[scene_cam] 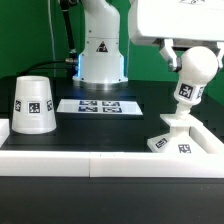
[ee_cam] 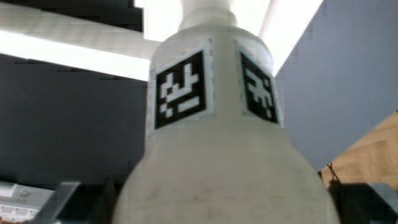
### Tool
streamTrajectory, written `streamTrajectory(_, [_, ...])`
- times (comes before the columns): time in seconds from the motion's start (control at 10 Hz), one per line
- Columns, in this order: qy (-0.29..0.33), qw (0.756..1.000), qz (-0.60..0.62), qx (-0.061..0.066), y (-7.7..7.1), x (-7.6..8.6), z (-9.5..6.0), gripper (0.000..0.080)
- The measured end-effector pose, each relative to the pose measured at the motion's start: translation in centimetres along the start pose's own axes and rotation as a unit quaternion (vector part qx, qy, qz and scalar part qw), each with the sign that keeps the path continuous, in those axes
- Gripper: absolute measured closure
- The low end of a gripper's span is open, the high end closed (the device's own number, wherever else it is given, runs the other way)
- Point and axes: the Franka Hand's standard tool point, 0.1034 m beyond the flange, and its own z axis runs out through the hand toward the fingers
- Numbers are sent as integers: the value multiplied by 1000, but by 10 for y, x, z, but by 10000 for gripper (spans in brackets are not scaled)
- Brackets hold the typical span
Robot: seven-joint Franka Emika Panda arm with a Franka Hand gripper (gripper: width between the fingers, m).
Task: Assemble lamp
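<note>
The bulb stands a little tilted at the exterior view's right, round head up, with its tagged stem end down on the flat angular base. My gripper comes from above and is shut on the bulb's head. In the wrist view the bulb fills the picture, its stem and tags pointing away, and dark fingers show at its sides. The gripper itself is in plain view above the bulb in the exterior view. The tapered shade stands upright at the exterior view's left, apart from the rest.
The marker board lies flat mid-table. The white robot pedestal stands behind it. A low white wall runs along the front and up the right side next to the base.
</note>
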Motion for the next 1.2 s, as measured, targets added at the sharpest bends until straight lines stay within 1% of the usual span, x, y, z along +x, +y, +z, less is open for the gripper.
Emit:
streamTrajectory(0.3, [21,1000,-1,-4,2,0,3,220])
streamTrajectory(0.6, [19,1000,-4,-4,2,-3,4,220])
streamTrajectory(1.0, [19,1000,-7,-2,-4,-16,4,220])
streamTrajectory(1.2, [30,1000,-10,-1,-9,-18,6,220])
